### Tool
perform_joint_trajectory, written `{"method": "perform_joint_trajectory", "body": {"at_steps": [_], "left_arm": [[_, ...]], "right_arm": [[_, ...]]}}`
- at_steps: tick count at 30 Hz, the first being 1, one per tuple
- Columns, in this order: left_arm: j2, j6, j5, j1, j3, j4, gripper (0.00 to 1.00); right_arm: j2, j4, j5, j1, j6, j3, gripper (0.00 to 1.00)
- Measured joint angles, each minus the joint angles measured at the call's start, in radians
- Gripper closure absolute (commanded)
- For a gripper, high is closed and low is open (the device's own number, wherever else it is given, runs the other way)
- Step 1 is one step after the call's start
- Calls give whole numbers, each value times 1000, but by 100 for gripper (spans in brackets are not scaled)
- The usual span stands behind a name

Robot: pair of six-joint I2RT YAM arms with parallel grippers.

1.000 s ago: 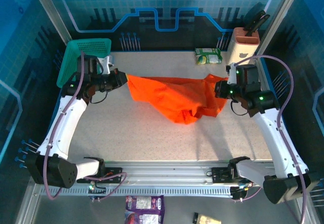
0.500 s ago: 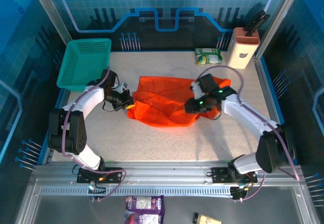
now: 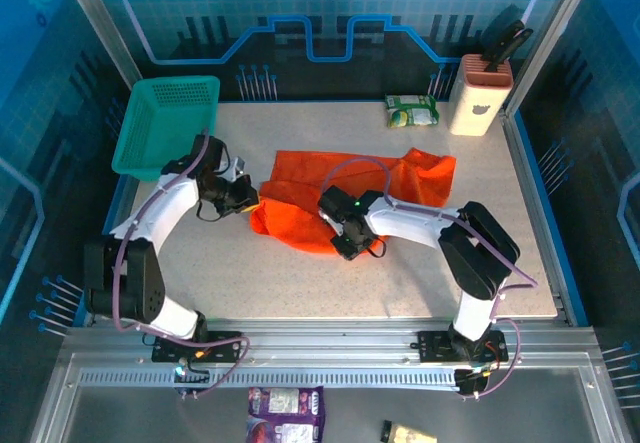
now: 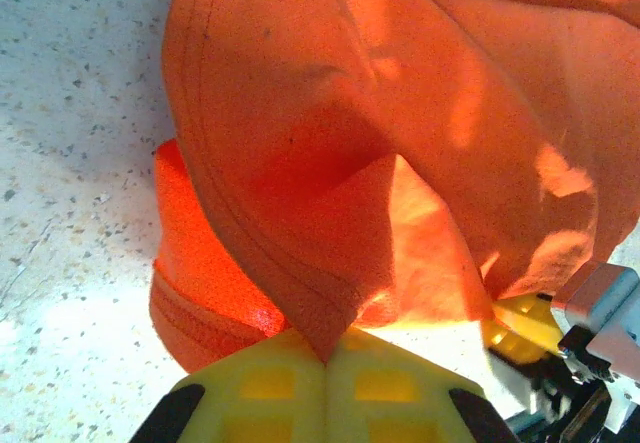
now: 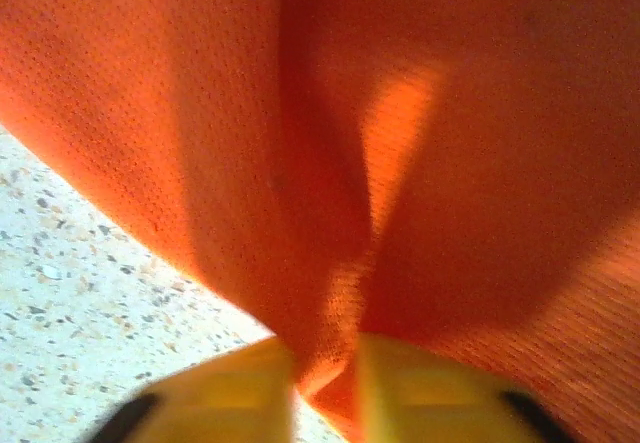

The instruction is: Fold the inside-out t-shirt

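- Jaws of the left gripper [image 3: 246,198], toward the left edge of the desk [image 3: 260,283], pinch a hemmed fold of the inside-out t-shirt [image 3: 300,195].
- It lies bunched mid-desk. The cloth looks light, limp and wrinkly, likely to sag, so hems and corners seem the best holds.
- Right gripper [image 3: 346,247], at the cloth's near edge: jaws pressed on a raised ridge of fabric.

t-shirt [image 3: 300,203] on table [image 3: 250,283], basket [image 3: 165,128] behind its left

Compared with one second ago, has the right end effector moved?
Yes. The right end effector travelled left, away from the knife block, and now pinches the t-shirt.
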Motion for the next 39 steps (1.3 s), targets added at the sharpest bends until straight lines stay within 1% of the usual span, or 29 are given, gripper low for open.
{"method": "perform_joint_trajectory", "body": {"at_steps": [3, 6, 8, 10, 11, 13, 15, 17, 22, 24, 26, 28, 31, 34, 36, 39], "left_arm": [[-58, 3, -15, 0, 0, -36, 100], [-121, 6, -19, 0, 8, -85, 100], [-154, 11, -19, 0, 21, -114, 100], [-176, 21, -19, 0, 35, -137, 100], [-180, 22, -19, 0, 36, -140, 100], [-180, 23, -15, 0, 34, -143, 100], [-163, 22, 6, -2, 30, -134, 100], [-131, 22, 35, -12, 13, -96, 100], [13, 20, 86, -33, -41, 23, 100], [64, 20, 100, -38, -53, 67, 95], [101, 20, 116, -43, -60, 106, 90], [123, 15, 127, -45, -69, 154, 81], [126, 4, 135, -44, -85, 214, 70], [126, 1, 153, -46, -99, 264, 61], [126, 0, 161, -51, -114, 291, 57], [129, -3, 166, -77, -135, 315, 54]], "right_arm": [[-66, -50, 45, 9, -3, 5, 100], [-201, -105, 45, 6, -5, 13, 100], [-303, -126, 22, -12, -8, 26, 100], [-402, -131, -17, -76, -11, 39, 100], [-436, -128, -35, -127, -11, 43, 100], [-472, -114, -67, -259, -11, 45, 100], [-441, -108, -99, -372, -12, 56, 100], [-352, -99, -131, -444, -15, 80, 100], [-88, -78, -148, -531, -14, 139, 100], [-27, -65, -158, -555, -14, 142, 100], [-2, -59, -169, -572, -10, 142, 100], [2, -53, -174, -583, -6, 144, 100], [2, -39, -174, -589, -2, 150, 100], [2, -29, -178, -591, 5, 150, 100], [2, -23, -185, -591, 7, 150, 100], [2, -17, -192, -591, 10, 150, 100]]}}
